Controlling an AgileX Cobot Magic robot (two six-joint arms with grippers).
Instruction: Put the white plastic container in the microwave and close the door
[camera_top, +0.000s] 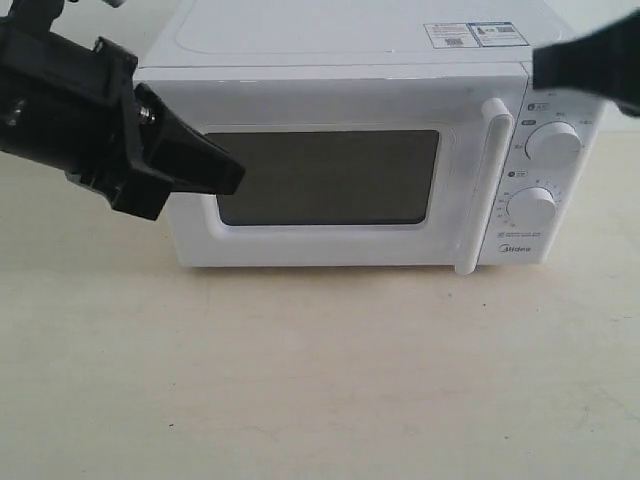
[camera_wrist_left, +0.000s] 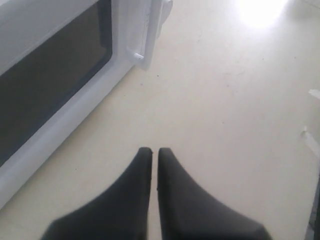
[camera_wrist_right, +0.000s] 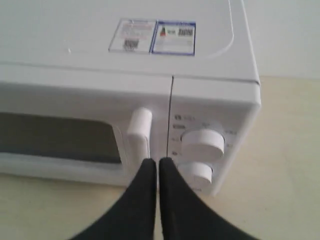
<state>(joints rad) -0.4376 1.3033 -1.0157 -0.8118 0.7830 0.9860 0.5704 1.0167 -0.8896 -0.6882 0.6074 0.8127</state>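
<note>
holds left gripper (camera_wrist_left: 151, 150) and right gripper (camera_wrist_right: 158, 160), pinched together, empty, off the shut door (camera_top: 330, 175) of the microwave (camera_top: 300, 40), likely avoiding bumps.

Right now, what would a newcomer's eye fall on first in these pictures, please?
The white microwave fills the middle of the exterior view, its door shut. The black left arm looms large before the door's left edge, jaws closed. Two round knobs sit on its right.
</note>
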